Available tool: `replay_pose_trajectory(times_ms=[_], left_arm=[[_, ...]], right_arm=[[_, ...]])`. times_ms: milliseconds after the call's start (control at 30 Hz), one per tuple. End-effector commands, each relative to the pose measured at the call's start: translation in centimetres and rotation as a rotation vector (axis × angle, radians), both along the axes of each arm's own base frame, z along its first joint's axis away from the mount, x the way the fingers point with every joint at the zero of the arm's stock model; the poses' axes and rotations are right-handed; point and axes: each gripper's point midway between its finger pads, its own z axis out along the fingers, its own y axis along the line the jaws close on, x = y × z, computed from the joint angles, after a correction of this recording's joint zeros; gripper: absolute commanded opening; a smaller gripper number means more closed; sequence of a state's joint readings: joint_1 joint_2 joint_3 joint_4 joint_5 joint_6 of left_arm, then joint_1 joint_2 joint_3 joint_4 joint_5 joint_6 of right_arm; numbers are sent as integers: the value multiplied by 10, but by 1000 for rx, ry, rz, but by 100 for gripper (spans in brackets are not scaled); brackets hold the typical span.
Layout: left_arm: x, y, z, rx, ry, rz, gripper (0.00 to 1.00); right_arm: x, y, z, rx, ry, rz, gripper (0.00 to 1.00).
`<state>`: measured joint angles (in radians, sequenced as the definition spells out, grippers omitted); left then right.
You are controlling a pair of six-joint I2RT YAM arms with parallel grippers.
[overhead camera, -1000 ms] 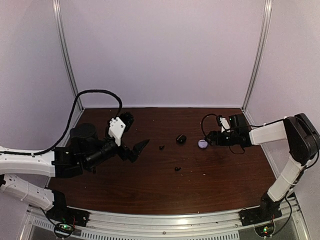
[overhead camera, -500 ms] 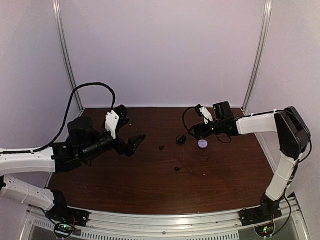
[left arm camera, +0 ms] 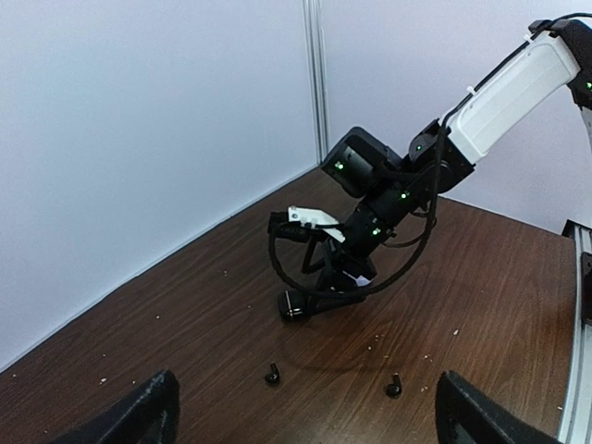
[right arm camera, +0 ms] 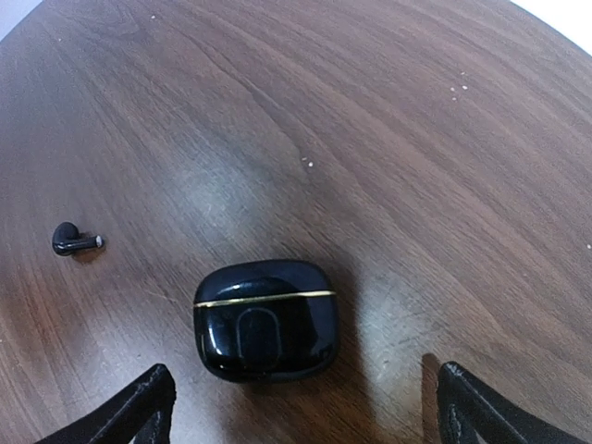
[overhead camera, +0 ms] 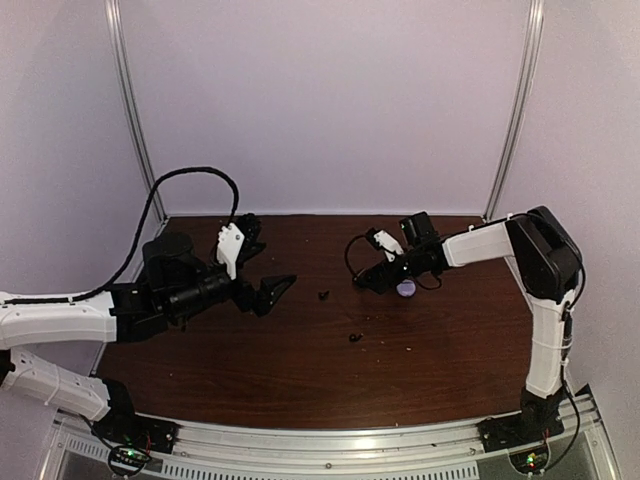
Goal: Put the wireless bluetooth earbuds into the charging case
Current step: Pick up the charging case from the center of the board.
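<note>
Right tool [right arm camera: 305, 400], spread wide, has swung from small lavender rounded case [overhead camera: 406, 289] to above closed glossy black charging case [right arm camera: 265, 319]; likely opening it next. Left tool [left arm camera: 305, 416] spread, idle.

A robot test cell in a lab is being shown. A dark wooden table [overhead camera: 450, 360] is being enclosed by plain pale panels [overhead camera: 330, 100] and aluminium posts [overhead camera: 130, 110]. Robot arms [overhead camera: 60, 322] are being carried on a metal rail [overhead camera: 330, 440] at the frame's bottom.

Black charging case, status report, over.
Right gripper open over closed black case. Left gripper open, empty. Black earbuds loose on table. Shut lid blocks insertion.
</note>
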<state>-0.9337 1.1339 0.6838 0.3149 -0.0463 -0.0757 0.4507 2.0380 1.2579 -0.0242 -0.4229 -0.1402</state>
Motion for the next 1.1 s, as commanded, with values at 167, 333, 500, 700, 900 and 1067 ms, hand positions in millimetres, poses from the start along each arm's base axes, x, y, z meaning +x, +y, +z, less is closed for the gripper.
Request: replay_pose_trajectory(times_ms=[167,333,500,700,900,1067], left_arm=[[6,-2,18,-47,-15,8,98],[10,2,18,-51,-15,36,98],[16,6,16,-57,2,62,97],[26,14,14,-57,26,125,96],[28,19,14,-66,28,150,95],[30,22,12,-73,43,172,95]], right_arm=[[6,24,-16,-37,4,75,90],[8,28,-22,-44,12,86,81],[6,31,-25,-42,16,103,74],[4,31,-32,-64,23,98,65],[-1,29,-29,-122,-19,76,57],[-8,27,-15,-115,-56,66,48]])
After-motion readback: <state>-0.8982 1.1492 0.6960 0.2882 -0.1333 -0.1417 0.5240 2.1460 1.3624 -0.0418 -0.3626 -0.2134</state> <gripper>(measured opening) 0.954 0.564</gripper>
